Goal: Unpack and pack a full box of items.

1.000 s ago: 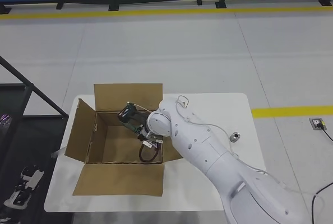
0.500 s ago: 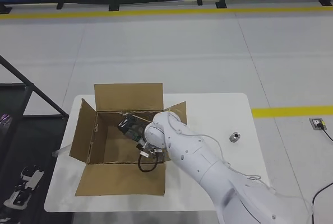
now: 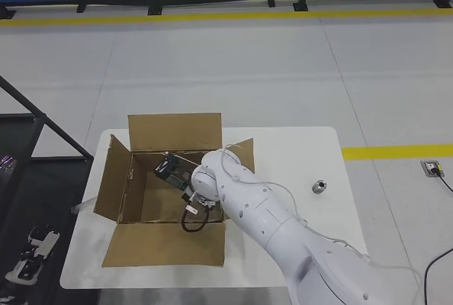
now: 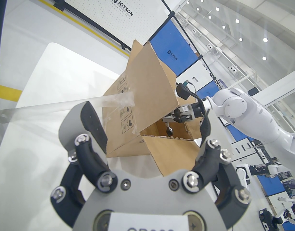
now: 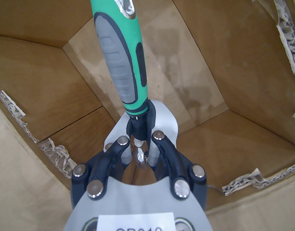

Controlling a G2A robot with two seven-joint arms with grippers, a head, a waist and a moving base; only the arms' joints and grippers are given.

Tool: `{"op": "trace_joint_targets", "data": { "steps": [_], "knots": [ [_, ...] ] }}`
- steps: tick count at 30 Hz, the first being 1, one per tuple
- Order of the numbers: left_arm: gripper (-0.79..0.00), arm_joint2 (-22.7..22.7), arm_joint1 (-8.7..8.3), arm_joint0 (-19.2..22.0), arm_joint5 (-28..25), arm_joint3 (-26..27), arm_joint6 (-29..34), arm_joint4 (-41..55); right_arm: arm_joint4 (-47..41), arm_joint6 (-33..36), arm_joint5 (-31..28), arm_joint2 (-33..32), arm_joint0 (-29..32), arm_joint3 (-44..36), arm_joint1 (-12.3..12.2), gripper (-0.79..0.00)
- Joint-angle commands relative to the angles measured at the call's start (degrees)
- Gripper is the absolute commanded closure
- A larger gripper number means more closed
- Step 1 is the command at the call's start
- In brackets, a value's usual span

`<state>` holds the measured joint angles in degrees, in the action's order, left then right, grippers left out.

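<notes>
Tool (image 5: pixel 121 56) is sinking deeper into box (image 3: pixel 173 130) as I'm lowering right gripper (image 5: pixel 140 123), pinching its shank, so I'm judging it's getting packed; left gripper (image 4: pixel 147 118) is hanging wide open, empty.

White table (image 3: pixel 303 149), open cardboard box (image 3: pixel 173 131) standing on it, small metal cylinder (image 3: pixel 318 186) well apart

The right arm (image 3: pixel 245 202) reaches over the right wall of the box (image 3: pixel 175 131), with its wrist bent down above the opening. The right gripper (image 5: pixel 140 123) points into the box, its fingers clamped on the shaft of a green-handled tool (image 5: pixel 121 56). The left gripper (image 4: pixel 147 118) sits outside the box, apparently low beside one corner. It faces the box with its fingers spread wide and empty.
</notes>
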<state>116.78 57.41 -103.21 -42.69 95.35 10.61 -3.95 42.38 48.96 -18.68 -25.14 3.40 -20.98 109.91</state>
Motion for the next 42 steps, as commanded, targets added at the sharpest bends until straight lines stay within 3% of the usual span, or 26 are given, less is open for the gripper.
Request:
{"op": "trace_joint_targets", "data": {
  "steps": [1,6,13,21,23,24,26,33,42],
  "knots": [
    [-0.785,0.00,0.00,0.00,0.00,0.00,0.00,0.00,0.00,0.00,0.00,0.00,0.00,0.00,0.00,0.000],
    [-0.785,0.00,0.00,0.00,0.00,0.00,0.00,0.00,-0.29,-0.62,0.55,-0.36,1.05,1.95,-0.32,0.000],
    [-0.785,0.00,0.00,0.00,0.00,0.00,0.00,0.00,1.17,-9.42,3.08,-1.36,3.74,4.49,-1.36,0.000],
    [-0.785,0.00,0.00,0.00,0.00,0.00,0.00,0.00,0.62,-9.49,-1.37,-2.31,4.66,6.70,-1.39,0.000],
    [-0.785,0.00,0.00,0.00,0.00,0.00,0.00,0.00,0.67,-9.44,-2.22,-2.47,4.53,6.87,-1.32,-0.489],
    [-0.785,0.00,0.00,0.00,0.00,0.00,0.00,0.00,0.76,-9.35,-2.47,-2.53,4.37,7.00,-1.29,-0.659],
    [-0.785,0.00,0.00,0.00,0.00,0.00,0.00,0.00,0.98,-9.17,-2.92,-2.61,4.12,7.00,-1.18,-0.763],
    [-0.785,0.00,0.00,0.00,0.00,0.00,0.00,0.00,2.23,-9.51,-3.78,-2.65,3.64,6.63,-0.76,-0.785],
    [-0.785,0.00,0.00,0.00,0.00,0.00,0.00,0.00,9.63,-17.58,-4.17,-0.99,3.47,1.85,-1.15,-0.785]
  ]
}}
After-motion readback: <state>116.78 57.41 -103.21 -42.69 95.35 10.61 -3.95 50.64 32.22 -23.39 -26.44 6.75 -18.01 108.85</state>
